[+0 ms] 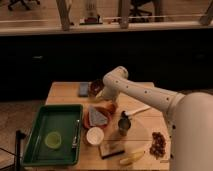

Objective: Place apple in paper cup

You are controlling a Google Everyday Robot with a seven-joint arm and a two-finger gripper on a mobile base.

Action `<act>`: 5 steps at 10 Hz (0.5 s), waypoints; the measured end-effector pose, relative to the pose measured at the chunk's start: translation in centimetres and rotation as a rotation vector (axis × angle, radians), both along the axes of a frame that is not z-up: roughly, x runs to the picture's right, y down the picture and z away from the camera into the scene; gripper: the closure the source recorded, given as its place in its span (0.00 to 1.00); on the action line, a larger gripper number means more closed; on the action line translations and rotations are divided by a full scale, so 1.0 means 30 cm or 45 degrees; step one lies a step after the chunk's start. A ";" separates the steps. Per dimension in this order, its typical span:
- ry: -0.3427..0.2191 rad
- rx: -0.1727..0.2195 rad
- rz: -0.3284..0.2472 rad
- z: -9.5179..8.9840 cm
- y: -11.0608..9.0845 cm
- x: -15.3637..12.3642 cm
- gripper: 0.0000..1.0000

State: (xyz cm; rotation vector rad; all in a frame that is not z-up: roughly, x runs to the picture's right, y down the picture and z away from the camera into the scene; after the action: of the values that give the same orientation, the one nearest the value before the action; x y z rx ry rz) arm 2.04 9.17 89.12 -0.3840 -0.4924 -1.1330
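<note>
The apple (110, 107), small and orange-red, lies on the wooden table (65, 94) at the right rim of the dark red bowl (90, 120). The paper cup (95, 135), white with a pale inside, stands upright just in front of the bowl, beside the green tray. My gripper (100, 95) hangs from the white arm (145, 95), which bends down over the back of the table. It sits just above and behind the apple and the bowl. Whether it touches the apple I cannot tell.
A green tray (40, 150) with a round green bowl fills the left side. A metal cup (124, 124), grapes (159, 144), a banana (131, 159), a dark block (111, 149), a white utensil (137, 110) and a blue-grey pad (84, 89) lie around.
</note>
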 end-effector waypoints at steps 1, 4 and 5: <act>0.006 -0.023 0.013 0.026 0.017 0.007 0.20; 0.015 -0.058 0.036 0.062 0.046 0.028 0.38; 0.019 -0.067 0.045 0.072 0.056 0.036 0.49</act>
State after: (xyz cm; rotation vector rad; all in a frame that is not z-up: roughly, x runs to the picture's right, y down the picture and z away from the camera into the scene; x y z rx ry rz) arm 3.13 10.84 91.27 -0.4277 -0.5153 -1.0839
